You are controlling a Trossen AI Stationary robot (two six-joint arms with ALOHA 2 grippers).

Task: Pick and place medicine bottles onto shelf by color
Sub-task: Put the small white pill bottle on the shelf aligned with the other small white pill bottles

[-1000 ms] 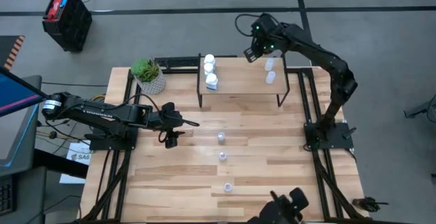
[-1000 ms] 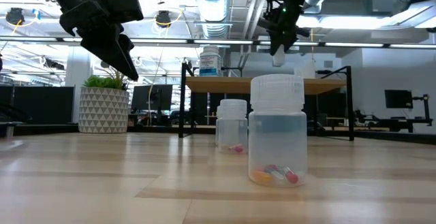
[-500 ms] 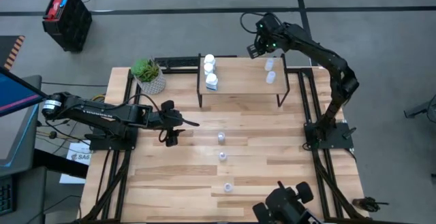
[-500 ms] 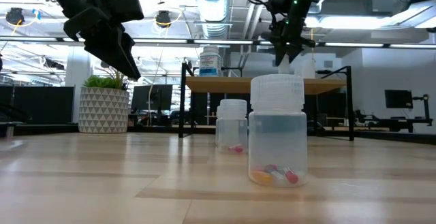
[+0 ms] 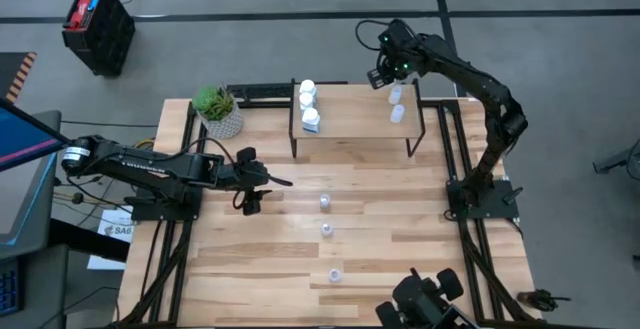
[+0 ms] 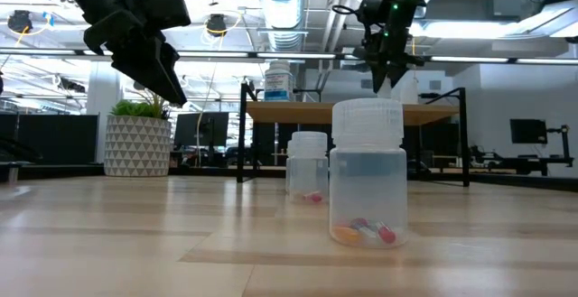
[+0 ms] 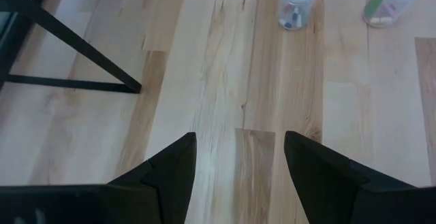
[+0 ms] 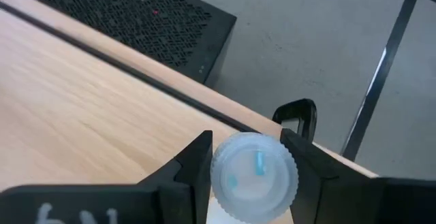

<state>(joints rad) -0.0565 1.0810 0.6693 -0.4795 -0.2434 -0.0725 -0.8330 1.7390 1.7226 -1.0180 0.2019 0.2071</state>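
The shelf [image 5: 355,134] stands at the table's far side. Three white medicine bottles [image 5: 308,102] stand on its left end and two pale translucent ones [image 5: 397,115] on its right. My right gripper [image 5: 388,73] hangs over the shelf's far right corner, shut on another translucent bottle [image 8: 254,176]. Three more translucent bottles [image 5: 327,229] stand in a row on the table in front of the shelf; the nearest [image 6: 368,172] holds coloured pills. My left gripper [image 5: 272,181] hovers open over the table, left of that row. My right gripper pinches the translucent bottle's ribbed cap [image 8: 221,183] between its two fingers [image 8: 196,164], one on each side. The fingers slant down from above. The bottle stays upright below them; whether its base touches the shelf top I cannot tell.
A white patterned plant pot [image 5: 220,114] stands at the table's far left corner. A dark device [image 5: 425,304] sits at the near edge. A black crate [image 5: 98,27] is on the floor beyond the table. Bare planks lie between the shelf and my left gripper.
My right gripper has carried the translucent bottle toward the table's right edge and a little down, over the shelf's far right part. The bottle has stayed upright in the hold.
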